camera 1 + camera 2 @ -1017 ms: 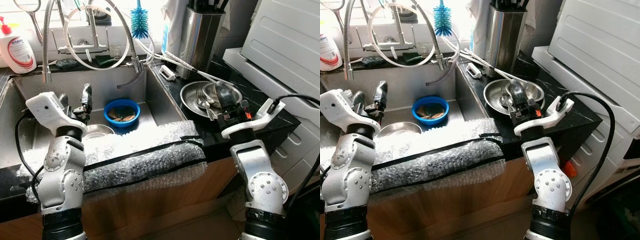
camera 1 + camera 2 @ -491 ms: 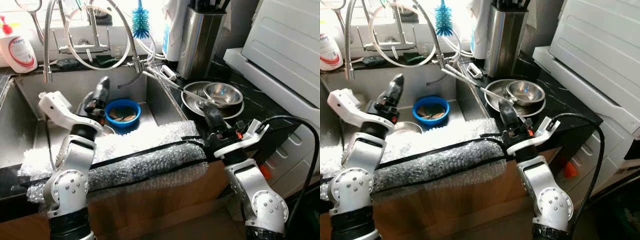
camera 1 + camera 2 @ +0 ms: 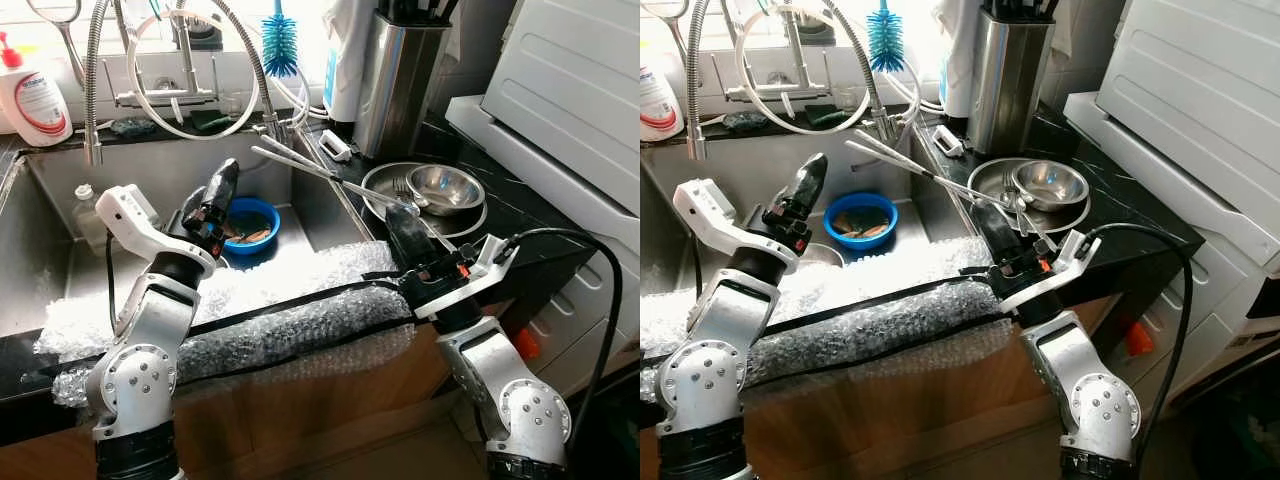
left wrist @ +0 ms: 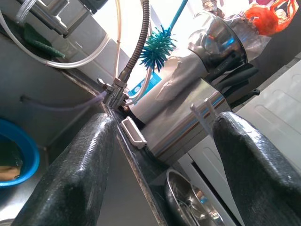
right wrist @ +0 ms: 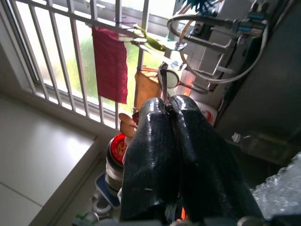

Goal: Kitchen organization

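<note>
My right gripper (image 3: 402,222) hovers over the counter's front edge, just in front of the steel plate (image 3: 385,207). It is shut on a pair of long pale chopsticks (image 3: 315,170), which slant up and left over the sink corner. The right wrist view shows its fingers (image 5: 155,127) pressed together on a thin stick (image 5: 162,87). My left gripper (image 3: 222,180) is raised over the sink (image 3: 150,170), to the left of the blue bowl (image 3: 245,222). In the left wrist view its fingers (image 4: 89,150) stand wide apart with nothing between them. A steel bowl (image 3: 446,188) and cutlery rest on the plate.
Bubble wrap (image 3: 290,320) covers the sink's front rim. A steel utensil holder (image 3: 400,80) stands behind the plate, with a blue bottle brush (image 3: 280,45) and faucet hoses (image 3: 190,90) at the back. A soap bottle (image 3: 35,95) is far left. A white appliance (image 3: 570,90) bounds the right.
My right gripper has drawn left and toward me, away from the plate, carrying the chopsticks over the sink corner. My left gripper has swung right and up, toward the blue bowl.
</note>
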Available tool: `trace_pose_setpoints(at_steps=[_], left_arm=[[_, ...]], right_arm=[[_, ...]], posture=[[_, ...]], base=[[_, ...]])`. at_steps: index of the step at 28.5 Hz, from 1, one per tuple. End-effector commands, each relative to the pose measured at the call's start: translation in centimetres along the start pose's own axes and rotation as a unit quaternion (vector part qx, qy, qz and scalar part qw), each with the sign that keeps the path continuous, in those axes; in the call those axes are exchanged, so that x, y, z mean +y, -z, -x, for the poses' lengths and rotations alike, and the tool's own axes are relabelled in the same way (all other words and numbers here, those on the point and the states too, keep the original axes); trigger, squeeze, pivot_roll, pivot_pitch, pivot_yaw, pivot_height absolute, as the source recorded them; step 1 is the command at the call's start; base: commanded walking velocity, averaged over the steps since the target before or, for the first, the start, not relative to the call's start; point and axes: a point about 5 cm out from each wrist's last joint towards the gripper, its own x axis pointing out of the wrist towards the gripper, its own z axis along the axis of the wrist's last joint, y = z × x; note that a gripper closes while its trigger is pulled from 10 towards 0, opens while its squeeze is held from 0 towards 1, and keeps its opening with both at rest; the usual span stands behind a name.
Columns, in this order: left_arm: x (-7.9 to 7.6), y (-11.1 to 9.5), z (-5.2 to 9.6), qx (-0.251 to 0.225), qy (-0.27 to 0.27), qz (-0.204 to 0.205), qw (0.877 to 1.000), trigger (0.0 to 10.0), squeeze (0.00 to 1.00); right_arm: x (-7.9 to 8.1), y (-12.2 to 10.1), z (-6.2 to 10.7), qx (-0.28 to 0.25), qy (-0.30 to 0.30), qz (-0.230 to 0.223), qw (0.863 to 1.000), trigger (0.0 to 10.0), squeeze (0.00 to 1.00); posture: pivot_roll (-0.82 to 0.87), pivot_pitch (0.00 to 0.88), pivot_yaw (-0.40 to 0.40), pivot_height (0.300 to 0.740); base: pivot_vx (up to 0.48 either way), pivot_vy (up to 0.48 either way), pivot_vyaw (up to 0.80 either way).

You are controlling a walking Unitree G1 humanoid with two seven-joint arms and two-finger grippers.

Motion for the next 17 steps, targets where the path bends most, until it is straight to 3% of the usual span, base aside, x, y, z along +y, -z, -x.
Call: trace_pose_setpoints(at_steps=[1,9,14,17], left_arm=[[-0.6,-0.1,0.0,0.0,0.017,-0.001,1.0,10.0,0.0],[-0.8,-0.2,0.0,-0.005,0.022,0.01,1.0,10.0,0.0],[-0.8,-0.4,0.1,-0.013,0.025,0.018,0.999,10.0,0.0],[-0.8,-0.5,0.1,-0.017,0.025,0.02,0.999,10.0,0.0]], right_arm=[[0.2,1.1,0.5,0.018,-0.006,-0.004,1.0,10.0,0.0],[0.2,2.0,0.7,0.041,-0.007,-0.017,0.999,10.0,0.0],[-0.4,2.0,0.8,0.033,0.015,-0.016,0.999,10.0,0.0],[-0.7,2.4,0.8,0.054,0.032,-0.006,0.998,10.0,0.0]], posture=[[-0.03,0.0,-0.083,0.727],[-0.04,0.0,-0.085,0.727],[-0.04,0.0,-0.09,0.727],[-0.04,0.0,-0.092,0.727]], base=[[0.0,0.0,0.0],[0.0,0.0,0.0],[0.0,0.0,0.0],[0.0,0.0,0.0]])
